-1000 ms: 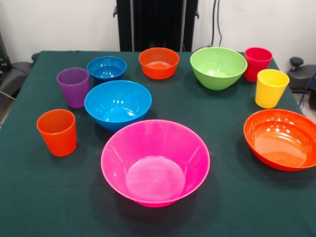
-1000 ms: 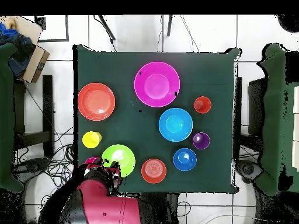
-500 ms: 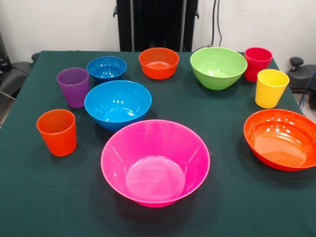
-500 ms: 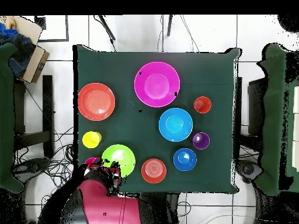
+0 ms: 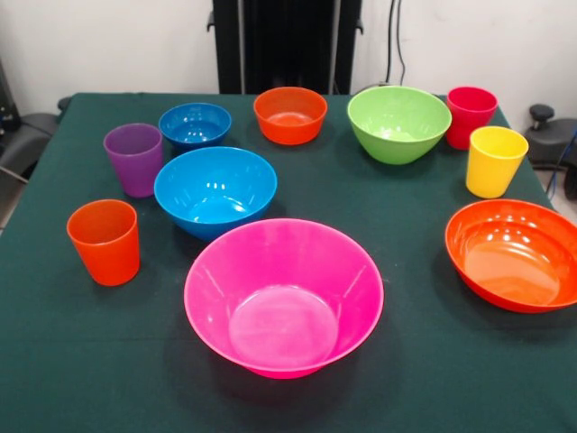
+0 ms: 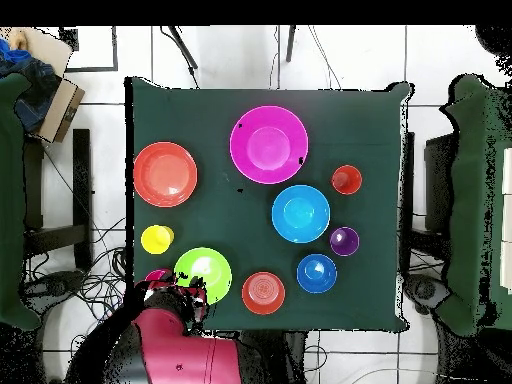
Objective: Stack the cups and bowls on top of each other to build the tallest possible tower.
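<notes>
All cups and bowls stand apart and upright on the green table. The large pink bowl (image 5: 284,298) (image 6: 268,144) is nearest the front camera. Behind it are a blue bowl (image 5: 215,189), a small blue bowl (image 5: 195,124), a small orange bowl (image 5: 289,115) and a green bowl (image 5: 398,123). A large orange bowl (image 5: 514,254) sits at the right. The cups are orange (image 5: 105,241), purple (image 5: 133,159), yellow (image 5: 494,161) and red (image 5: 471,115). The red arm's end with the gripper (image 6: 175,293) shows only in the overhead view, by the red cup (image 6: 156,277) and green bowl (image 6: 203,273).
The robot's black pedestal (image 5: 287,45) stands behind the table's far edge. Green-draped tables (image 6: 470,200) flank the table, and a cardboard box (image 6: 50,95) sits on the floor beside it. Cables (image 6: 90,285) lie on the floor near the robot's base.
</notes>
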